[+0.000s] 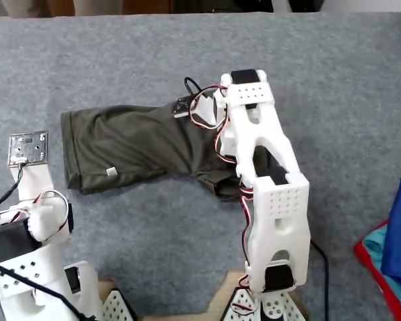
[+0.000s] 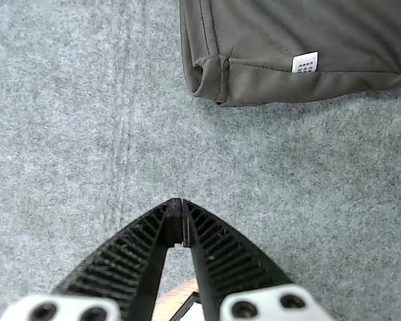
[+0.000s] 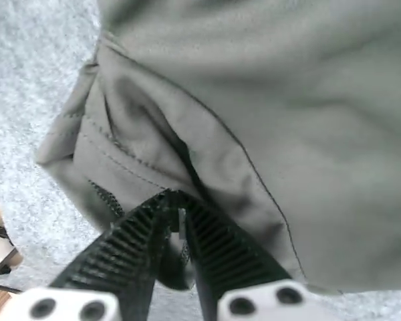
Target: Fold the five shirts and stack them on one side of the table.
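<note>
Grey tabletop [image 1: 120, 221] bears an olive shirt [image 1: 134, 144], white tag [image 2: 305, 62] unreadable; left pincer [image 2: 181, 208] and right pincer [image 3: 179, 202] both closed.

Robotics lab bench: grey felt table [image 1: 154, 227], white bench-mounted arms [image 1: 275, 200].

Left end effector [image 2: 181, 224] closed, over grey carpet [image 2: 87, 120]; olive shirt [image 2: 301, 47] corner ahead, white tag [image 2: 305, 62] near hem.

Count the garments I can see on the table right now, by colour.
Olive shirt: 1
Blue garment: 1
Teal garment: 1
Red garment: 1
Total: 4. The last three are piled together and partly cut off by the view's edge.
</note>
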Controlling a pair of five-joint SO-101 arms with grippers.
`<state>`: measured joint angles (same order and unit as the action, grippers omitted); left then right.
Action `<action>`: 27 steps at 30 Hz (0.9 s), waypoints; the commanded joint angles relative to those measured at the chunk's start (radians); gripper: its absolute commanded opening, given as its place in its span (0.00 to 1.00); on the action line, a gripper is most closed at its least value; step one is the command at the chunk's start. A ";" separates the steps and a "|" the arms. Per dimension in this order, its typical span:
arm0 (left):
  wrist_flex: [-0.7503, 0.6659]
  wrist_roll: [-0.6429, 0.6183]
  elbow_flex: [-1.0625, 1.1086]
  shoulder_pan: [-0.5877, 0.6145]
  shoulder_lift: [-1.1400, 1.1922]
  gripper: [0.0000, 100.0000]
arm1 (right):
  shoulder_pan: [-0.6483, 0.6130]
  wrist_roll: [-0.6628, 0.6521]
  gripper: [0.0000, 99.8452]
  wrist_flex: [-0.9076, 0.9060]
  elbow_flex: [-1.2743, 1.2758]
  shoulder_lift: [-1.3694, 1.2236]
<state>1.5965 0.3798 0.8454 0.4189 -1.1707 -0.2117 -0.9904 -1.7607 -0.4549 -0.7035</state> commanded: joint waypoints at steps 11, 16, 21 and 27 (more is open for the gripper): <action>-0.015 0.006 -0.012 0.008 -0.007 0.02 | -0.008 -0.006 0.01 -0.018 0.205 0.008; -0.015 0.006 -0.012 0.008 -0.007 0.02 | -0.021 -0.009 0.01 -0.015 0.271 0.076; -0.015 0.006 -0.012 0.008 -0.007 0.02 | -0.061 -0.009 0.01 -0.014 0.351 0.200; -0.015 0.006 -0.012 0.008 -0.007 0.02 | -0.062 -0.035 0.01 -0.006 0.389 0.357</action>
<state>1.5965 0.3798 0.8454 0.4189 -1.1707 -0.2608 -0.9920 -1.7607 -0.0898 -0.4687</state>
